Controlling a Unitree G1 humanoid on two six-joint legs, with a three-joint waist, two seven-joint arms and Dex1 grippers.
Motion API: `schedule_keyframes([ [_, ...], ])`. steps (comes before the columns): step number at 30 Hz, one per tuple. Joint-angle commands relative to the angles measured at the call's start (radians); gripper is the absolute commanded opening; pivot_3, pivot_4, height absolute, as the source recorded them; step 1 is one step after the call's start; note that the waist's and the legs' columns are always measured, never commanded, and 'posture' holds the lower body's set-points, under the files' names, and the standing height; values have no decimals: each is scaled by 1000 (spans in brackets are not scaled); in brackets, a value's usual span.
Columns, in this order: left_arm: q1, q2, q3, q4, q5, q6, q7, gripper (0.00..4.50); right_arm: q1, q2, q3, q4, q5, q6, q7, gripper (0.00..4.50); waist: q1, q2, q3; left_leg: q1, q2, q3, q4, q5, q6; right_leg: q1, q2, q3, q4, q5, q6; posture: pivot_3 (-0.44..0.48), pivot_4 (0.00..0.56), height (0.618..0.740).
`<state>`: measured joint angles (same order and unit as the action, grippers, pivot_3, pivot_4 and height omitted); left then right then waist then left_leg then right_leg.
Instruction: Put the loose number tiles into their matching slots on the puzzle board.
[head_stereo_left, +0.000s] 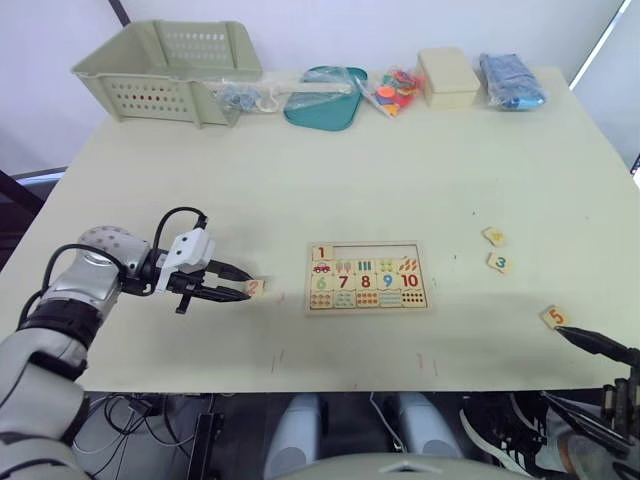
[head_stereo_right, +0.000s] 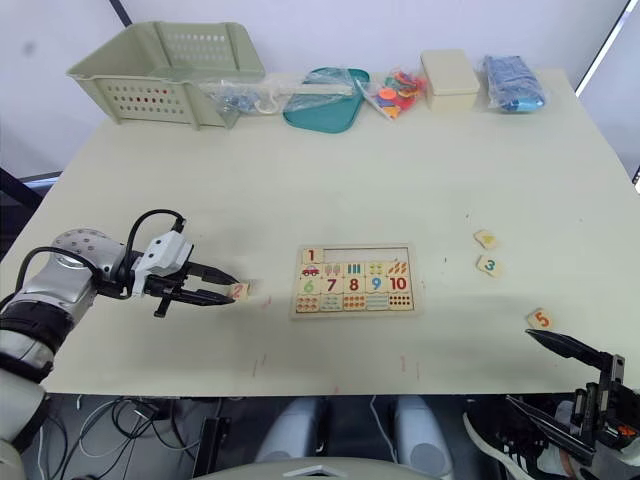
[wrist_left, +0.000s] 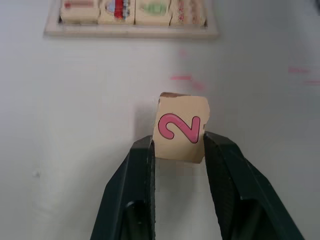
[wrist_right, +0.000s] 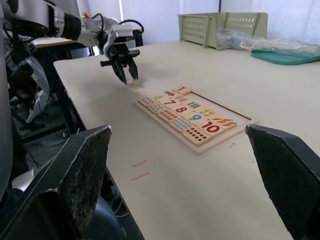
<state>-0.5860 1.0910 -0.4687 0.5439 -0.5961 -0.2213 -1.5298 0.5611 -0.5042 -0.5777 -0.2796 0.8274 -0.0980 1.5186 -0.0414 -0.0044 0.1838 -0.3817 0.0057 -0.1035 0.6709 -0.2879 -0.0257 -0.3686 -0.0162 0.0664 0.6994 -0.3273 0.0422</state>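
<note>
The left gripper (head_stereo_left: 238, 282) had its two black fingers clamped on the pink 2 tile (wrist_left: 180, 127), low over the table (head_stereo_left: 420, 180) to the robot's left of the puzzle board (head_stereo_left: 366, 277). The step in hand looked like the pick of that tile; whether it was already clear of the surface could not be judged from these angles. The 1 tile (head_stereo_left: 322, 253) already sat in the first of the matching slots (head_stereo_left: 377, 250), with the rest of that top row bare. Next the tile would need carrying toward the board and setting down squarely in the recess beside the 1, digit kept upright.

The right gripper (head_stereo_right: 560, 385) hung at the near table edge with its fingers spread wide and nothing between them, the 5 tile (head_stereo_left: 553, 317) just beyond one tip. The 3 tile (head_stereo_left: 499, 262) and a yellow-printed tile (head_stereo_left: 493, 236), probably the 4, lay well apart from the board.

The left wrist view showed most clearly the digit and the grip on the tile's two sides; the head views alone showed the other loose tiles
</note>
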Motion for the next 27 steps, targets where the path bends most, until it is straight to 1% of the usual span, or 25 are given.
schedule_keyframes([
  [1,34,64,140,-256,-41,234,110,922,0,4,-10,-21,10,-22,-8,4500,4,0,0,0,0,-1,0,0,0,0,-1,-1,0,0,0,0,150,740],
  [3,38,102,188,-416,-42,397,177,922,-7,6,-10,-21,11,-25,-14,4500,5,0,0,1,0,-1,0,0,0,1,-1,-1,0,0,0,0,150,740],
  [4,41,110,206,-465,-36,445,195,922,-9,6,-9,-21,11,-26,-18,4500,5,0,0,1,0,-1,0,0,0,1,-1,-1,0,0,0,0,150,740],
  [6,5,107,231,-568,-51,594,249,922,-10,4,-12,-24,14,-27,-22,4500,4,0,0,1,-1,-1,0,0,0,2,0,-1,0,0,0,0,150,740],
  [7,-19,106,229,-614,-14,641,277,922,-10,3,-14,-25,16,-28,-24,4500,5,0,0,1,-1,0,0,0,0,2,0,-1,0,0,0,0,150,740],
  [9,-95,95,212,-688,1,814,321,922,-8,0,-19,-27,20,-29,-27,4500,5,0,0,1,-1,3,0,0,0,2,0,-2,0,0,0,0,150,740],
  [11,-173,72,179,-740,27,921,326,922,-10,0,-24,-24,17,-39,-28,4500,4,0,0,1,-3,3,0,0,0,2,1,-2,0,0,0,0,150,740],
  [12,-219,61,144,-758,66,961,317,922,-11,0,-27,-25,15,-43,-31,4500,4,0,0,1,-3,3,0,0,0,3,1,-2,0,0,0,0,150,740],
  [15,-319,29,67,-768,124,1038,249,922,-11,2,-31,-31,14,-52,-42,4500,0,0,0,2,-3,5,0,0,0,3,1,-1,0,0,0,0,150,740],
  [16,-351,8,51,-769,132,1058,234,922,-5,4,-34,-36,16,-55,-45,4500,-1,0,0,2,-3,5,0,0,0,3,2,0,0,0,0,0,150,740],
  [18,-427,-43,-16,-751,189,1115,231,922,7,10,-38,-40,17,-64,-45,4500,1,0,0,2,-3,5,0,0,0,3,2,-1,-1,0,0,0,150,740],
  [23,-542,-138,-153,-669,301,1186,187,922,19,20,-37,-52,14,-77,-57,4500,2,0,0,1,-4,5,1,0,0,3,2,-1,-1,0,0,0,150,740],
  [27,-605,-209,-246,-585,376,1216,156,922,23,22,-34,-56,13,-83,-61,4500,2,0,0,1,-4,5,1,0,0,3,2,0,-1,0,0,0,150,740],
])
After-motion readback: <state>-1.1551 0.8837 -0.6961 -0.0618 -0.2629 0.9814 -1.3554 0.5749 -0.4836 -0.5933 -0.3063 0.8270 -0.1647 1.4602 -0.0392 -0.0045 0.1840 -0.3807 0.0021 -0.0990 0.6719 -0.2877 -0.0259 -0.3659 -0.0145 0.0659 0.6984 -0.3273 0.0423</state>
